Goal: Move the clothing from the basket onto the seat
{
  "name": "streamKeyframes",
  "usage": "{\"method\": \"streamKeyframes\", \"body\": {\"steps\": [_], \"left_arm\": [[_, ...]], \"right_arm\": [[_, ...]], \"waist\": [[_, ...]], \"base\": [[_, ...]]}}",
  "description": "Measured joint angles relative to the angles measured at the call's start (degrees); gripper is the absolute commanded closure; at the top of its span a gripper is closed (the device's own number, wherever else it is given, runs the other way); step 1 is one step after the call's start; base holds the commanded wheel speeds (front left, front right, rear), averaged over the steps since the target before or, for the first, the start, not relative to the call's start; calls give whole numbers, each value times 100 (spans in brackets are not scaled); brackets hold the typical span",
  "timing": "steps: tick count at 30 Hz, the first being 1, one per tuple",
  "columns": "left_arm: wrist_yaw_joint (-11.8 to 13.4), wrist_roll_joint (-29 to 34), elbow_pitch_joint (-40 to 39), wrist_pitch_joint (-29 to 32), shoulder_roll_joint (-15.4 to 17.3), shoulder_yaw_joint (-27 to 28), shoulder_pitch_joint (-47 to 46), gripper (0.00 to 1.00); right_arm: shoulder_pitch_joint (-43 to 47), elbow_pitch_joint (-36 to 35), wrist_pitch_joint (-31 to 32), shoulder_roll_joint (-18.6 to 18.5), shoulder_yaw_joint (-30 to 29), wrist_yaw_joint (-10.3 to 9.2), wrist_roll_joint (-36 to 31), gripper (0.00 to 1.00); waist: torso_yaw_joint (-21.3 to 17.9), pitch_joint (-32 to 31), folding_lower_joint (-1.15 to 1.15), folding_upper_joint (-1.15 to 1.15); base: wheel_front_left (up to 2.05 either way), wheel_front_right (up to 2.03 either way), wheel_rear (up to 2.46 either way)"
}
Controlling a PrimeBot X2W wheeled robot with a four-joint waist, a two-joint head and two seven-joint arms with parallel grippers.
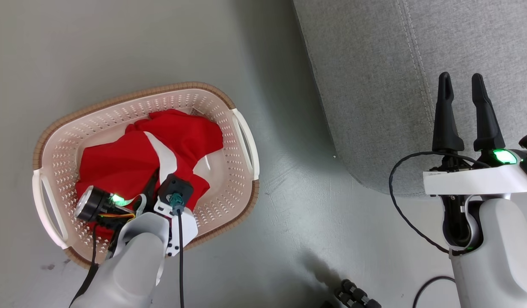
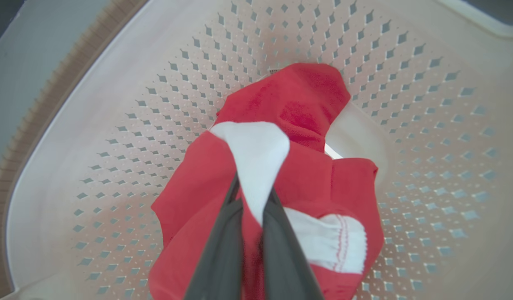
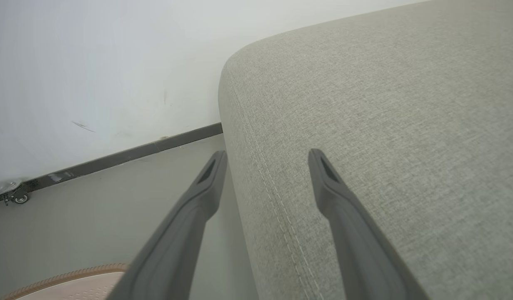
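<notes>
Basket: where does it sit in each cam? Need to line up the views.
Head view: basket left of centre, red clothing inside.
Left wrist view: its perforated wall surrounds the clothing.
Right wrist view: a sliver at the bottom left corner.
Shared landmark: the brown rim, at the left edge and bottom left.

The left pincer (image 2: 254, 192) grips the red clothing (image 2: 302, 100), apparently at its white band, inside the basket (image 2: 135, 104).

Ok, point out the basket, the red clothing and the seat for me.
basket (image 1: 62, 158), head view, bare perforated left wall.
clothing (image 1: 117, 167), head view, middle of the red fabric.
seat (image 3: 385, 104), right wrist view, grey top surface.
</notes>
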Motion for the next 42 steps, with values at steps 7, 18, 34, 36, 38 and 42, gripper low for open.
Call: {"method": "streamKeyframes", "body": {"steps": [7,18,34,36,38,42], "left_arm": [[-22,-73,-79,-178,-32,36,-70,100],[-22,-318,-386,-427,-60,176,-69,100],[-133,-613,-1766,-474,-120,182,7,100],[-193,-651,-2041,-478,-160,168,22,100],[-226,-719,-2307,-479,-178,169,71,100],[-225,-778,-2746,-500,-167,170,295,100]], "right_arm": [[-3,21,0,0,-24,0,1,0],[-84,57,0,0,-49,0,-56,0],[-90,58,-1,-2,-196,0,-366,0],[-91,58,-1,-2,-198,0,-404,0],[-91,58,-1,-3,-191,0,-412,0],[-92,56,-1,-4,-180,0,-504,0]], "waist": [[41,-119,0,0],[183,-338,0,0],[425,-824,0,0],[460,-896,0,0],[495,-973,0,0],[567,-1135,0,0]], "base": [[0,0,0],[0,0,0],[0,0,0],[0,0,0],[0,0,0],[0,0,0]]}}
